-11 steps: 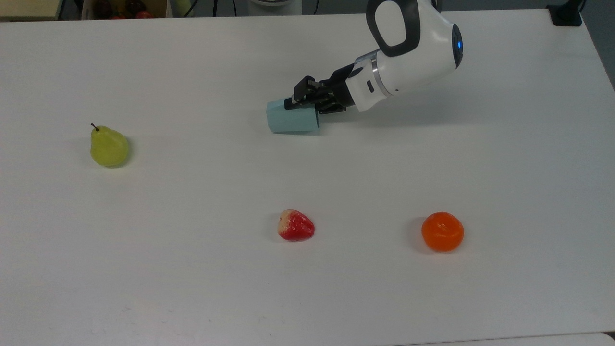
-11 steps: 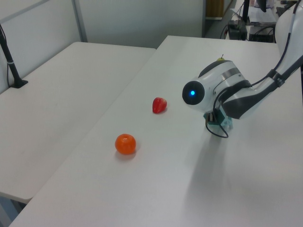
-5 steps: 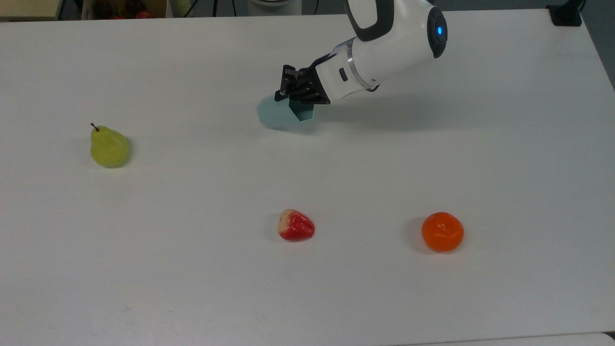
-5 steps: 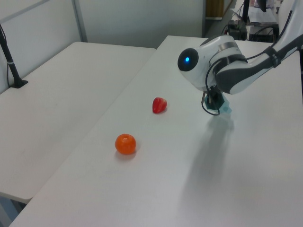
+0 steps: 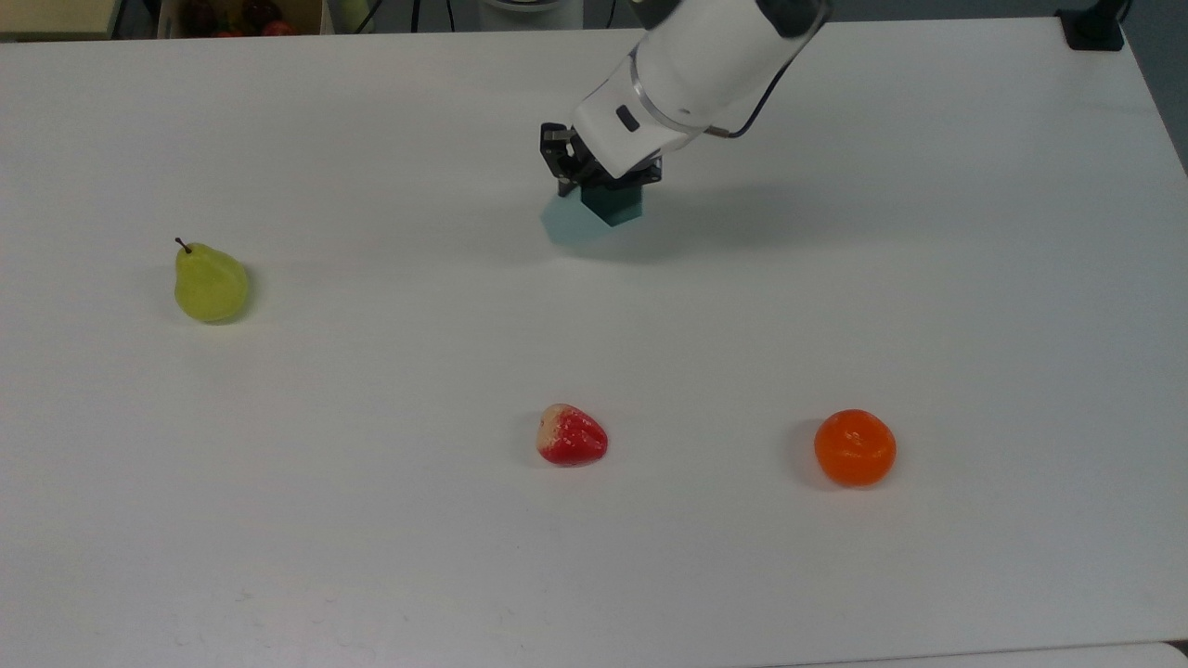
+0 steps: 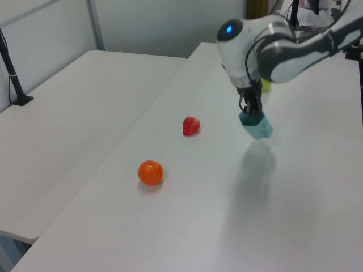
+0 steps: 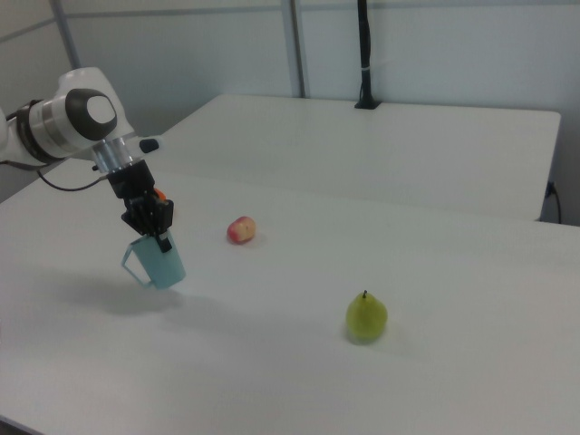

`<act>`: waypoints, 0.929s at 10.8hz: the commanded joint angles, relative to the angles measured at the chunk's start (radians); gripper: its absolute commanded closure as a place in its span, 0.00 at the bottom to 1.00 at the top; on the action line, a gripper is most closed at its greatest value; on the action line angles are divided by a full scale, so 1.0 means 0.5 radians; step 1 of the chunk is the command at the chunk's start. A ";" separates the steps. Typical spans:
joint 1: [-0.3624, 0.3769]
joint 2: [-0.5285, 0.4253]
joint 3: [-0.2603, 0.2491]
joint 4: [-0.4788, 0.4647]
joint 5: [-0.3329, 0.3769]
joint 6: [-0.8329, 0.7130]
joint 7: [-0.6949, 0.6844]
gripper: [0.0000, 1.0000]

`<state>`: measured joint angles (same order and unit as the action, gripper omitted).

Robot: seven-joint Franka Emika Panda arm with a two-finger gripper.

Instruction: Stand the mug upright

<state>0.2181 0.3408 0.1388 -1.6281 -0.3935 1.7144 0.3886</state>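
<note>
Top view looks steeply down on the white table; left and right views watch obliquely from opposite ends, all sharing the red strawberry-like fruit.

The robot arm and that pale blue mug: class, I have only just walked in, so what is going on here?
The gripper is shut on the rim of the mug and holds it tilted, mouth upward, lifted off the white table or barely touching it. It is not yet set upright and released. A pear, a strawberry and an orange lie apart from it on the table, untouched.
</note>
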 commanded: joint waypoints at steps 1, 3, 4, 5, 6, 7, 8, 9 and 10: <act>-0.062 -0.044 -0.014 -0.109 0.250 0.398 -0.319 1.00; -0.086 0.011 -0.011 -0.161 0.326 0.593 -0.634 1.00; -0.089 0.054 -0.011 -0.165 0.333 0.605 -0.803 1.00; -0.108 0.067 -0.011 -0.165 0.394 0.606 -0.932 1.00; -0.120 0.067 -0.011 -0.162 0.525 0.606 -1.049 0.88; -0.157 0.064 -0.014 -0.152 0.614 0.599 -1.120 0.53; -0.169 0.055 -0.014 -0.143 0.627 0.584 -1.106 0.12; -0.169 0.033 -0.017 -0.140 0.627 0.572 -1.072 0.00; -0.169 0.003 -0.017 -0.140 0.627 0.547 -1.032 0.00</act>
<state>0.1313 0.3787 0.1379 -1.6875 -0.1057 1.9906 -0.1270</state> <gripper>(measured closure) 0.696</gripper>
